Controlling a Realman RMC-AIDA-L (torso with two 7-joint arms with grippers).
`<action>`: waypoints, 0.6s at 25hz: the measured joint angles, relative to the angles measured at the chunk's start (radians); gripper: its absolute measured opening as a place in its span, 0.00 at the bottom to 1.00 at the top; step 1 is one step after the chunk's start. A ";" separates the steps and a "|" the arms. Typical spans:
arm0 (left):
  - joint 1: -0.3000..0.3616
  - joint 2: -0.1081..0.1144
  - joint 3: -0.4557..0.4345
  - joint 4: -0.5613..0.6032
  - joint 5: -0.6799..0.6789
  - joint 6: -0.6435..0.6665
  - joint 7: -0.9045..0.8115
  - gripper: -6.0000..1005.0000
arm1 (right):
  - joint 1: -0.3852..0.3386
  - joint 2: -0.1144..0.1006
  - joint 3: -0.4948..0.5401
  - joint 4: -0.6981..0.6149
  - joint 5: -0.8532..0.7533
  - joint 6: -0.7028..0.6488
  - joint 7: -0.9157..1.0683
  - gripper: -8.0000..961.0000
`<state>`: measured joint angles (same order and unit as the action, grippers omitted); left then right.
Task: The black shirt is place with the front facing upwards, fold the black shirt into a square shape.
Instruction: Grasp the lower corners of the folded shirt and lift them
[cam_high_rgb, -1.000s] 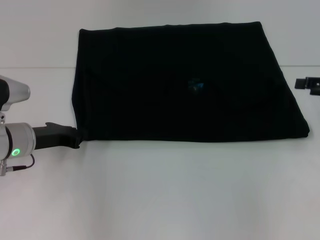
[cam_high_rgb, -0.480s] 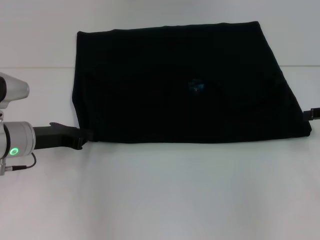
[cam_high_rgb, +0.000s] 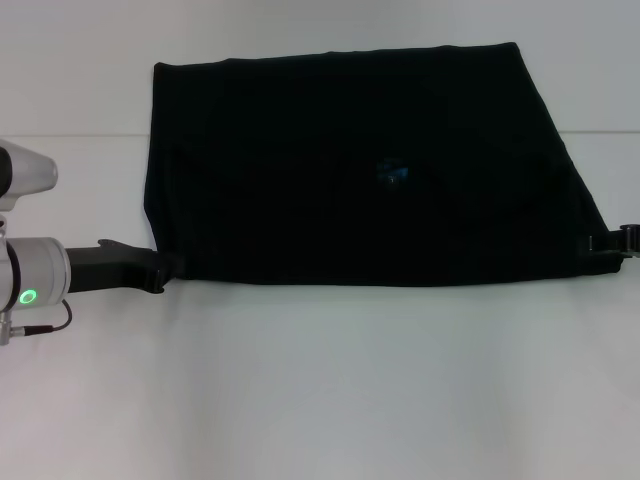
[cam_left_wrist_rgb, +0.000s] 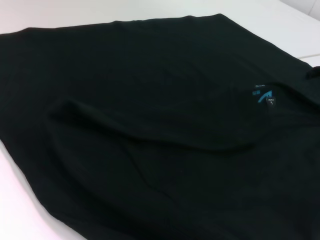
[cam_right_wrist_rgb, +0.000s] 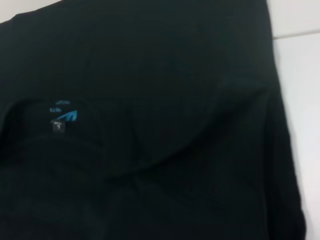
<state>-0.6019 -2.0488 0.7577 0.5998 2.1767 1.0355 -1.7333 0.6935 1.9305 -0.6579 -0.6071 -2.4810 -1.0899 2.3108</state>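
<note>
Before me on the white desk (cam_high_rgb: 330, 380) lies one black shirt (cam_high_rgb: 360, 170), spread flat as a broad dark panel across the far half of the surface; the near half of the desk is bare white. Across the desk a thin seam runs, passing under the shirt.

One shirt, two tools, and one small blue neck label (cam_high_rgb: 392, 172) near the middle of the cloth. That label also shows from my left wrist (cam_left_wrist_rgb: 263, 95) and from my right wrist (cam_right_wrist_rgb: 64, 116), with soft ridges in the fabric around it.

My left tool (cam_high_rgb: 165, 271) reaches in low from the left side of the desk, its black tip touching the shirt's near left corner. Whether its fingers are apart or together on the cloth I cannot tell, since they merge with the dark fabric.

My right tool (cam_high_rgb: 612, 243) shows only as a sliver at the right edge of the head view, at the shirt's near right corner. I cannot tell its state either.
</note>
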 joint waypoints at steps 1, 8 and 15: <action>0.000 0.001 0.000 0.000 0.000 -0.001 0.000 0.01 | 0.001 0.003 -0.005 0.000 0.000 0.004 0.000 0.69; -0.001 0.003 0.000 0.000 0.000 -0.003 0.000 0.01 | -0.008 0.011 -0.004 -0.010 0.010 -0.004 -0.013 0.60; -0.001 0.003 0.000 -0.005 0.000 -0.010 0.000 0.01 | -0.013 0.011 -0.006 -0.011 0.010 -0.003 -0.027 0.30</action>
<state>-0.6029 -2.0460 0.7578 0.5943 2.1766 1.0252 -1.7334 0.6805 1.9417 -0.6635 -0.6182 -2.4707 -1.0933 2.2842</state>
